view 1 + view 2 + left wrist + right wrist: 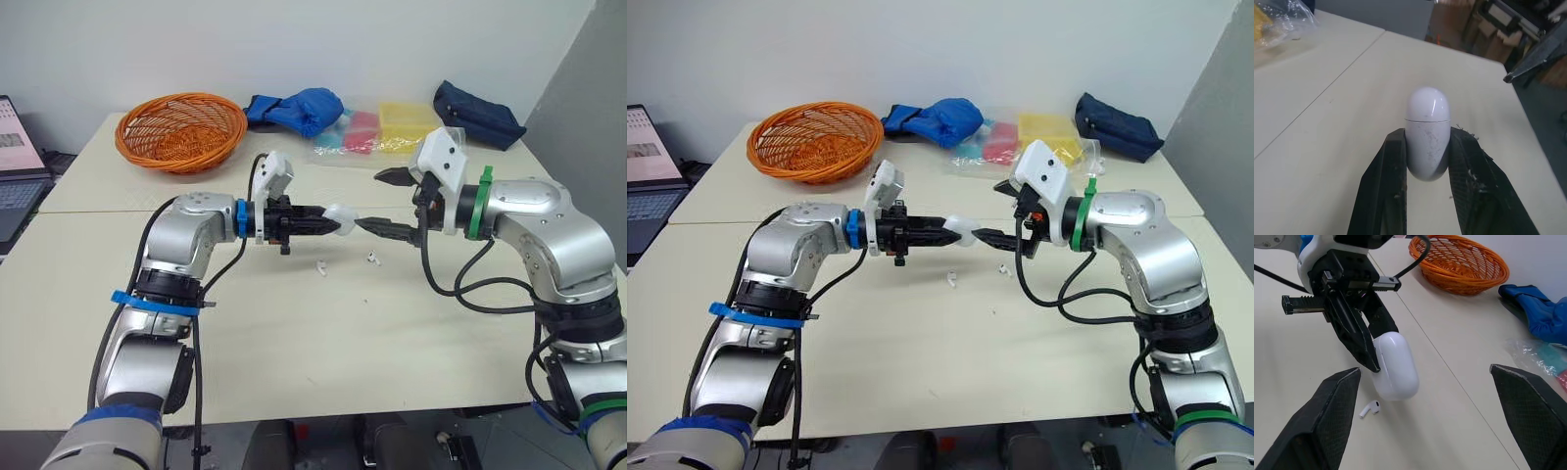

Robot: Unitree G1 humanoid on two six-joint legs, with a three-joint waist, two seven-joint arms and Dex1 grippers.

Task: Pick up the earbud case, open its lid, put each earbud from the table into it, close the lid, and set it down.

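Note:
My left gripper (331, 223) is shut on the white earbud case (344, 217), holding it above the middle of the table with its lid closed. In the left wrist view the case (1427, 132) sits upright between the two black fingers (1393, 166). My right gripper (390, 204) is open wide just to the right of the case, its lower finger tip close to it. The right wrist view has the case (1396, 364) ahead of its spread fingers (1334, 399). Two white earbuds lie on the table below the grippers, one (320, 267) to the left and one (373, 258) to the right.
An orange wicker basket (181, 127) stands at the back left. A blue cloth (299, 106), a clear bag of coloured items (382, 129) and a dark blue pouch (477, 113) lie along the back edge. A laptop (15, 162) sits off the left side.

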